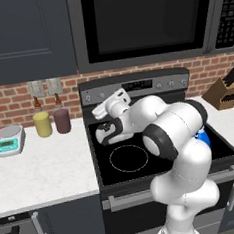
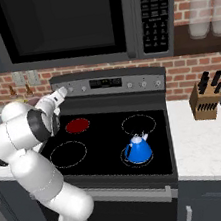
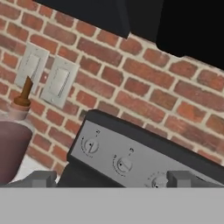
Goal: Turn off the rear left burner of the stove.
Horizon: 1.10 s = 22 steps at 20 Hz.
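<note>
Knob panel (image 3: 127, 153) unobstructed — maroon bottle (image 3: 13, 140) just left.

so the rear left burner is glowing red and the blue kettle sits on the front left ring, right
Not quite. The rear left burner is glowing red, but the blue kettle sits on the front right ring of the stove, not the front left one, which has nothing on it. The right base view shows this.

The white arm rises from its base, bends sharply at a dark-jointed elbow and reaches forward and to the left, forearm roughly level. The hand (image 3: 107, 179) points ahead and slightly upward, its two dark fingertips (image 3: 41, 178) set wide apart with nothing between them.
</note>
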{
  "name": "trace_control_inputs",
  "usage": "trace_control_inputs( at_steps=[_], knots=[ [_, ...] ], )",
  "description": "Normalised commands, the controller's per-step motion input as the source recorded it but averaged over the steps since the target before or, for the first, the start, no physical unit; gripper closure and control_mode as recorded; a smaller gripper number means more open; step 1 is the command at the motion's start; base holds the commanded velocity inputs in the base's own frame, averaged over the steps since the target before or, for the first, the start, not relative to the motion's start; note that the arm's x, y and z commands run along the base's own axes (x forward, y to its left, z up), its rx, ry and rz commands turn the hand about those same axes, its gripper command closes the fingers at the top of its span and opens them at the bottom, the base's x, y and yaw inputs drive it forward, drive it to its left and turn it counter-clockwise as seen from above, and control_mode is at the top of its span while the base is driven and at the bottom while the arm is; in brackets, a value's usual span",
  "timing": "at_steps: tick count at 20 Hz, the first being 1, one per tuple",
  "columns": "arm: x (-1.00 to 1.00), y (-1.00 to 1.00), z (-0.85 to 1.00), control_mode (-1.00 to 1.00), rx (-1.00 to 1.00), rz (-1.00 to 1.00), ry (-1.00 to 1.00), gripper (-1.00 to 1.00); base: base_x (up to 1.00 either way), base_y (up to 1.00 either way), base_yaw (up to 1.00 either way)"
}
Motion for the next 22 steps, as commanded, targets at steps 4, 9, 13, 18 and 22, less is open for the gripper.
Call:
trace_control_inputs(
  at_steps=[4, 9, 13, 18, 22],
  knots=[
    [0.00, -0.52, -0.40, -1.00, 0.00, 0.14, -0.12, -1.00, 0.00, 0.00, 0.00],
    [0.00, -0.62, -0.24, -1.00, 0.00, 0.14, -0.14, -1.00, 0.00, 0.00, 0.00],
    [0.01, -0.02, -0.01, -1.00, 0.00, 0.00, 0.00, -1.00, 0.00, 0.00, 0.00],
    [0.07, 0.00, -0.22, -1.00, 0.00, 0.00, 0.00, -1.00, 0.00, 0.00, 0.00],
    [0.04, 0.00, -0.43, -1.00, -0.02, 0.00, -0.02, -1.00, 0.00, 0.00, 0.00]
  ],
)
